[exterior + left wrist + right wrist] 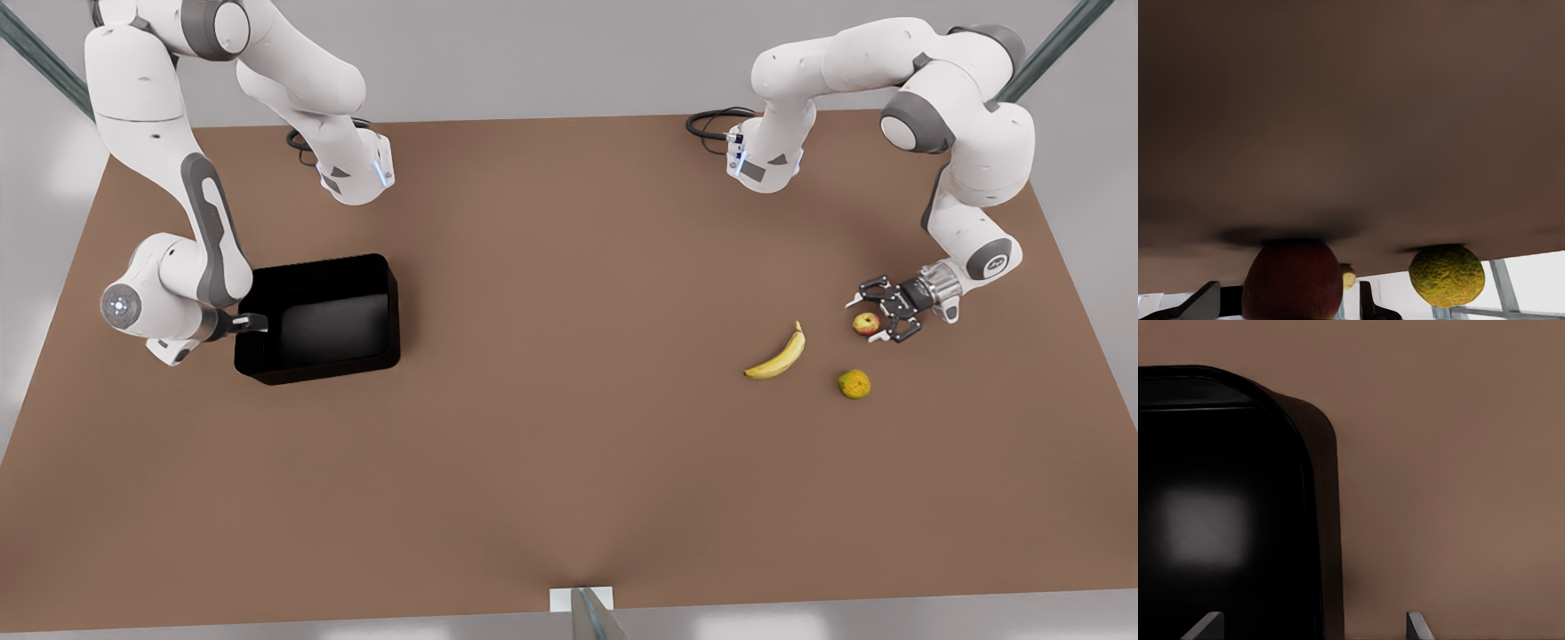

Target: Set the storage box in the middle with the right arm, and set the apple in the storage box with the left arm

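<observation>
- Surface: plain brown table (551, 427), matte; grey-white room around it, slanted metal frame bars at the upper corners of the front view, a small white block at the near edge.
- Storage box (320, 318): glossy black tub, flat on the table at the front view's left, well apart from the fruit.
- Right gripper (249, 322): at the box's wall on the front view's left. In the right wrist view its two fingertips (1205, 628) are spread, with the box wall (1328, 520) between them; released, not clamped.
- Apple (866, 324): on the table at the front view's right, red-blushed yellow.
- Left gripper (876, 313): low at table height, fingers open and set either side of the apple. The left wrist view shows the apple (1293, 280) between the two fingers (1205, 303), a gap visible only on the right side; not grasped.
- Banana (779, 356) lies near the apple, toward the table's middle; green-orange round fruit (853, 384) sits nearer the camera than the apple, apart from it.
</observation>
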### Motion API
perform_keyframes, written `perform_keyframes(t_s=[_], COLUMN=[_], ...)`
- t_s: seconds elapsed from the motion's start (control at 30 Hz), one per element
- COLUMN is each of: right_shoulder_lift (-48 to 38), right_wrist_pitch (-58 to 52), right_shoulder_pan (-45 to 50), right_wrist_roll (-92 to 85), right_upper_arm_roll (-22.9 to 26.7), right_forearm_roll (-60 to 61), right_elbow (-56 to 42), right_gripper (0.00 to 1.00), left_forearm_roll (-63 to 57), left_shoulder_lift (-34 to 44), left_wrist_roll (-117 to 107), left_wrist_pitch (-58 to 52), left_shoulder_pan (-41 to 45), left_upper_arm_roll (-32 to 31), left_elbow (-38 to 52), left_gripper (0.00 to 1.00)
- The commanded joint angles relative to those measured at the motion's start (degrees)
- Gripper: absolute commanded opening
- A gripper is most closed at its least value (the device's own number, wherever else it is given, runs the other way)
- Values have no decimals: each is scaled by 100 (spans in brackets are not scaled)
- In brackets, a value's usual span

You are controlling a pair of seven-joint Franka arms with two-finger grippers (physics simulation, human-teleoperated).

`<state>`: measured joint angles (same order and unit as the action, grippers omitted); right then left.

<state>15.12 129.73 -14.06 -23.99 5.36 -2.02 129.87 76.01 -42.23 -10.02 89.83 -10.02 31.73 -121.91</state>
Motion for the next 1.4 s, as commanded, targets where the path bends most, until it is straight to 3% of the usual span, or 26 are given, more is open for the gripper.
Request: perform_keyframes(t_s=[0.0,0.03,0.1,0.13,0.17,0.5,0.57,0.6,0.73,0.8,0.87,1.0,1.03,1.17,1.27,1.37], right_shoulder_lift=[0,0,0,0,0,132,114,88,-184,-307,-545,-510,-405,798,1977,2487], right_wrist_pitch=[-9,-18,-105,-114,-114,44,9,-53,-211,-351,-1195,-1819,-1811,-1740,-1714,-1486], right_shoulder_pan=[0,0,27,44,53,44,53,18,9,106,158,167,429,2205,2716,2769], right_wrist_roll=[0,0,0,0,0,-44,-44,-53,-422,-484,-97,1414,1835,3470,3990,4210], right_upper_arm_roll=[0,0,-9,-9,-17,-9,-18,-26,-44,-79,-536,-2126,-2329,-2329,-2320,-2329], right_forearm_roll=[0,0,0,0,0,-9,0,9,685,844,923,923,914,870,765,756], right_elbow=[3,-6,-23,-32,-32,-50,-67,-85,-76,-137,-621,-1412,-1587,-3001,-4417,-4910], right_gripper=[94,81,39,25,21,21,21,21,21,21,21,21,21,21,21,21], left_forearm_roll=[160,160,239,248,292,626,626,635,678,687,687,617,565,-498,-1589,-3073], left_shoulder_lift=[-13,-13,-57,-66,-66,-277,-277,-277,-321,-365,-347,-101,-40,268,593,857], left_wrist_roll=[0,0,-9,-9,-9,18,18,0,18,18,-9,-457,-641,-791,-800,-826], left_wrist_pitch=[0,0,0,-9,-18,-334,-343,-448,-431,-431,-466,-642,-747,-879,-844,-774], left_shoulder_pan=[0,0,0,-9,-9,-97,-97,-132,-167,-167,-176,-167,-167,-167,-158,-105], left_upper_arm_roll=[8,0,0,0,0,-35,-44,-44,-44,-44,-44,0,8,0,-281,-1037], left_elbow=[-8,0,0,-8,-9,-44,-44,-44,-26,-9,-9,114,246,1133,1916,2672], left_gripper=[100,100,100,100,100,98,73,54,43,43,21,21,21,21,21,21])
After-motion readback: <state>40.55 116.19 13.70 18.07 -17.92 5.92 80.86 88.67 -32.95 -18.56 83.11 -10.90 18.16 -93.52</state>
